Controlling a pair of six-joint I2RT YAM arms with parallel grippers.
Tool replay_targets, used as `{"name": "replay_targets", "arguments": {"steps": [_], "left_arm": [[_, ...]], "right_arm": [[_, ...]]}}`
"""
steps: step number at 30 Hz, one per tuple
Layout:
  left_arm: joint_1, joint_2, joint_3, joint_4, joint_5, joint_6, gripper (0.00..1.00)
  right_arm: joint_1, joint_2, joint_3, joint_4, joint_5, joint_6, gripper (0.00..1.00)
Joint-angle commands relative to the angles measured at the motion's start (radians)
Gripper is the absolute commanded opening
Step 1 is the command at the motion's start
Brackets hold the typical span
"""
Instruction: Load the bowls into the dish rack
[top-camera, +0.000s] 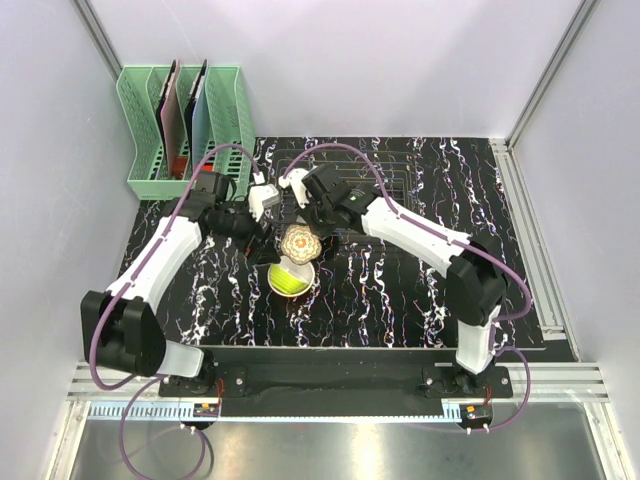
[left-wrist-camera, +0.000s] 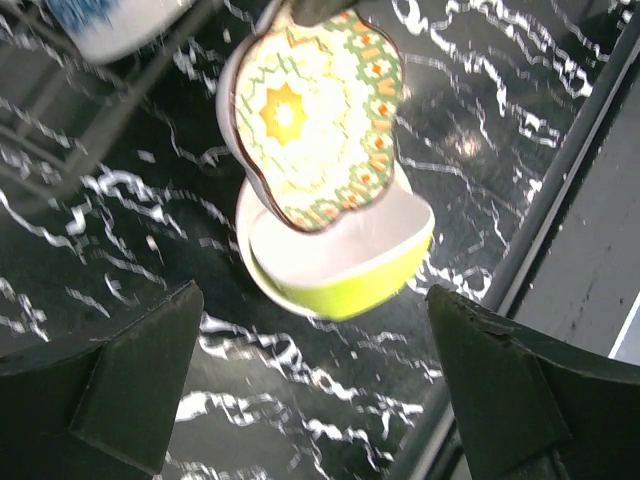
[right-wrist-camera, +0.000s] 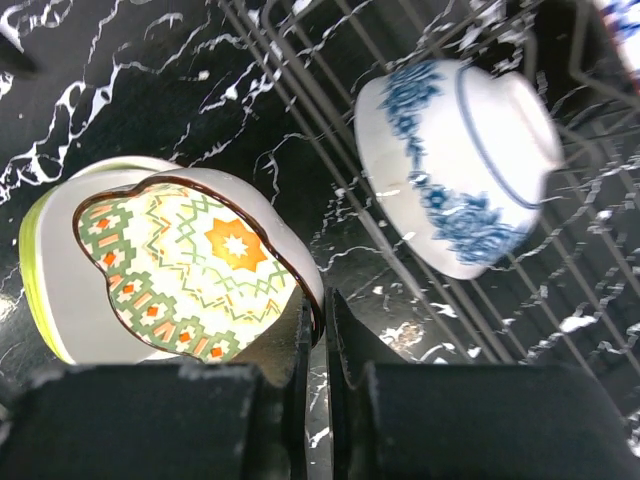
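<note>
The patterned bowl, white outside with an orange star inside, hangs tipped on edge near the middle of the table. The right fingers are pinched tight on its rim! Right beneath it sits the lime green bowl, tipped on its side inside another bowl; whether the two touch, I cannot tell. The left fingers are spread wide on the left side of this pair, gripping nothing. Just beyond, toward the far edge, lies the dish rack, and a blue-patterned bowl is in it, lying on its side on the wires.
</note>
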Motion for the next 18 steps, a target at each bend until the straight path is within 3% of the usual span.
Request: {"name": "replay_targets", "arguments": {"steps": [1,6,14,18], "left_arm": [[0.004,0.051,0.061,0.117,0.075,-0.017,0.99],[0.005,0.074,0.033,0.259,0.055,-0.068,0.99],[0.004,0.093,0.039,0.346,0.075,-0.131,0.95],[0.004,0.102,0.047,0.349,0.089,-0.145,0.81]], "right_arm": [[0.01,-0.099,0.045,0.031,0.039,-0.025,0.0],[0.01,-0.13,0.041,0.031,0.017,-0.018,0.0],[0.01,-0.15,0.036,0.027,-0.02,-0.009,0.0],[0.01,-0.147,0.047,0.025,-0.027,0.004,0.0]]}}
